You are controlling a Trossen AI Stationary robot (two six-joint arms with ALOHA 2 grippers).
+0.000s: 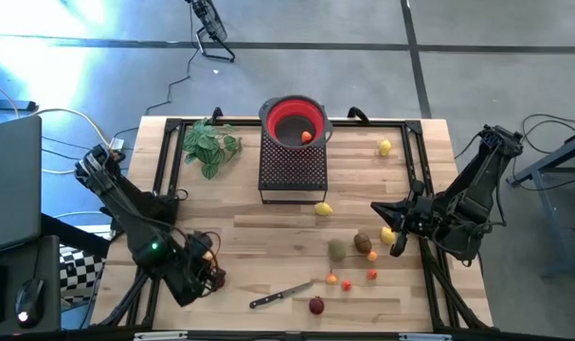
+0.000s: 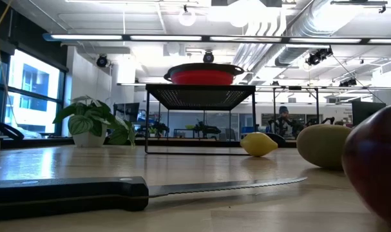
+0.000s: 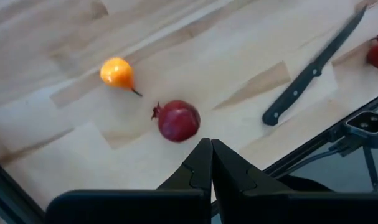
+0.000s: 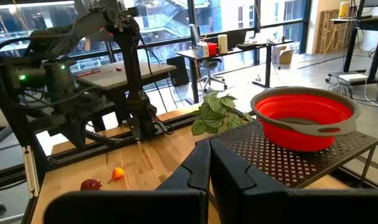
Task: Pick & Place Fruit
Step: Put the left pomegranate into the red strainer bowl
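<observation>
Fruit lies scattered over the pale wooden tabletop [image 1: 240, 204], mostly on the right arm's side of the red bowl-shaped colander [image 1: 296, 122] that sits on a black perforated metal stand [image 1: 292, 169]. One small orange piece [image 1: 307, 136] already rests inside the colander.

The right gripper [image 1: 395, 232], fingers pressed together and holding nothing, hovers just beside a yellow lemon [image 1: 387, 234]. From there the brown oval [image 1: 363, 242] and olive-green oval [image 1: 337, 249] lie a little further toward the table's middle, the tiny red and orange pieces [image 1: 371, 275] nearer the front edge. That arm looks best placed for this cluster.

The left gripper [image 3: 211, 163], also closed and empty, hangs over the front corner on its own side, well away from the colander. Directly ahead of its fingertips sits a dark red ball with a small crown [image 3: 178, 120], and beyond that an orange-yellow stemmed fruit [image 3: 116, 73]. I'd judge these two fall to the left arm.

A black-handled knife [image 1: 280, 295] lies between the two groups. A green leafy sprig [image 1: 209, 145] sits beside the stand. Behind the table is an open office with desks and ceiling lights.
</observation>
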